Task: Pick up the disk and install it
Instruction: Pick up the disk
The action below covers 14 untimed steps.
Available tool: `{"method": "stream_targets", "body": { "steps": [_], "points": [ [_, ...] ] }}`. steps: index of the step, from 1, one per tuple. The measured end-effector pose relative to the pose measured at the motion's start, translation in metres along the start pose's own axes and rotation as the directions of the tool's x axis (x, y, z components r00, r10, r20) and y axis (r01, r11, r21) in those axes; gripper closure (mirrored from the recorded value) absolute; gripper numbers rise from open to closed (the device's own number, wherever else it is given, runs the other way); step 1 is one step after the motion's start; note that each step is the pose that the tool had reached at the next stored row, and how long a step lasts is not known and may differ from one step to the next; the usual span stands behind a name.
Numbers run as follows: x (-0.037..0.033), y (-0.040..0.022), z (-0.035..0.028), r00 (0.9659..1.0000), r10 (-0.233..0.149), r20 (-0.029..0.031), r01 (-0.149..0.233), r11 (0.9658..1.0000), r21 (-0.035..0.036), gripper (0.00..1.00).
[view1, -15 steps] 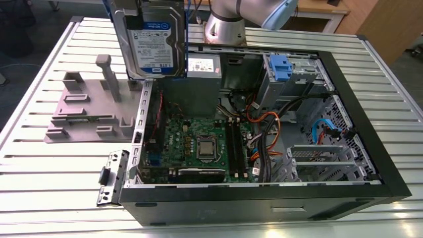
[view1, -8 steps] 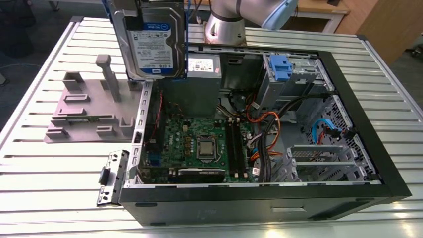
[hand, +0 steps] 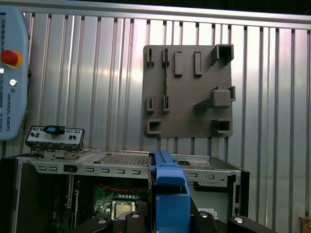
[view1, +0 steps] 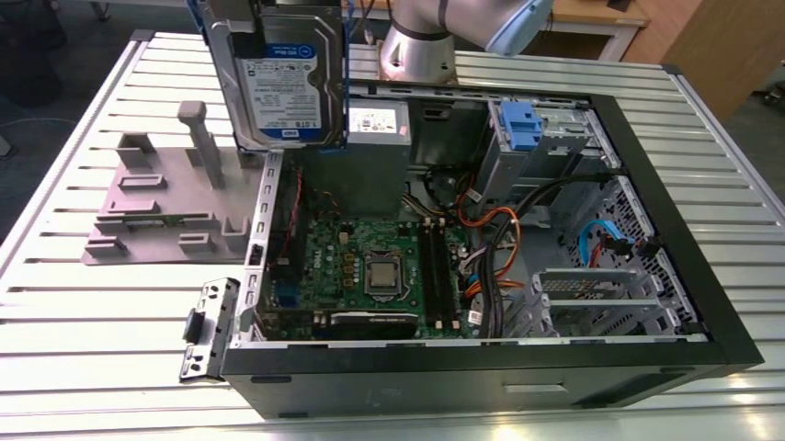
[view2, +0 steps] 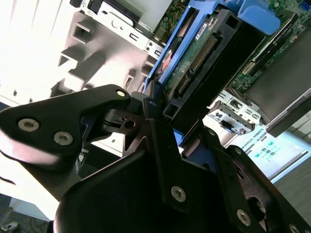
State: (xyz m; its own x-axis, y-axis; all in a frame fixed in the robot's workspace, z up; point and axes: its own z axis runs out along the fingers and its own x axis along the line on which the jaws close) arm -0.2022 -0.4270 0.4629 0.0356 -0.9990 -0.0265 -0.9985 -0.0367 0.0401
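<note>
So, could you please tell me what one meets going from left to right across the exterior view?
grey stand → disk, held up above the case → processor on the board → blue caddy in the case's bay → metal drive cage

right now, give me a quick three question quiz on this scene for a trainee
1. True or false: the disk lies flat on the grey stand.
2. What is the gripper shut on? A) a cable B) the disk C) the stand
3. Fill in: in the exterior view, the stand sits on the table to the ___ of the open computer case.

Key:
1. False. The disk hangs upright in the gripper, off the stand.
2. B.
3. Left (the exterior view's left).
</note>
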Motion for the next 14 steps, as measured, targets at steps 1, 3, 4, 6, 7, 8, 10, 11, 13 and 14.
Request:
{"method": "stream_targets", "body": {
  "steps": [1, 3, 4, 6, 7, 8, 10, 11, 13, 14],
  "points": [
    [0.0002, 0.0000, 0.0000, 1.0000, 0.000, -0.0001, 0.000, 1.0000, 0.0000, 0.64],
    [0.0008, 0.0000, 0.0000, 1.0000, 0.000, -0.0003, 0.000, 1.0000, -0.0001, 0.64],
    [0.0011, 0.0001, 0.0000, 1.0000, 0.000, -0.0004, 0.000, 1.0000, -0.0001, 0.64],
    [0.0017, 0.0001, -0.0001, 1.0000, 0.000, -0.0006, 0.000, 1.0000, -0.0001, 0.64],
    [0.0020, 0.0001, 0.0000, 1.0000, 0.000, -0.0006, 0.000, 1.0000, -0.0001, 0.64],
    [0.0022, 0.0001, 0.0000, 1.0000, 0.000, -0.0007, 0.000, 1.0000, -0.0001, 0.64],
    [0.0028, 0.0001, 0.0000, 1.0000, 0.000, -0.0009, 0.000, 1.0000, 0.0000, 0.64],
    [0.0030, 0.0001, 0.0000, 1.0000, 0.000, -0.0010, 0.000, 1.0000, 0.0000, 0.64],
    [0.0036, 0.0001, 0.0000, 1.0000, 0.000, -0.0011, 0.000, 1.0000, 0.0000, 0.64],
    [0.0038, 0.0001, 0.0000, 1.0000, 0.000, -0.0013, 0.000, 1.0000, -0.0001, 0.64]
  ]
}}
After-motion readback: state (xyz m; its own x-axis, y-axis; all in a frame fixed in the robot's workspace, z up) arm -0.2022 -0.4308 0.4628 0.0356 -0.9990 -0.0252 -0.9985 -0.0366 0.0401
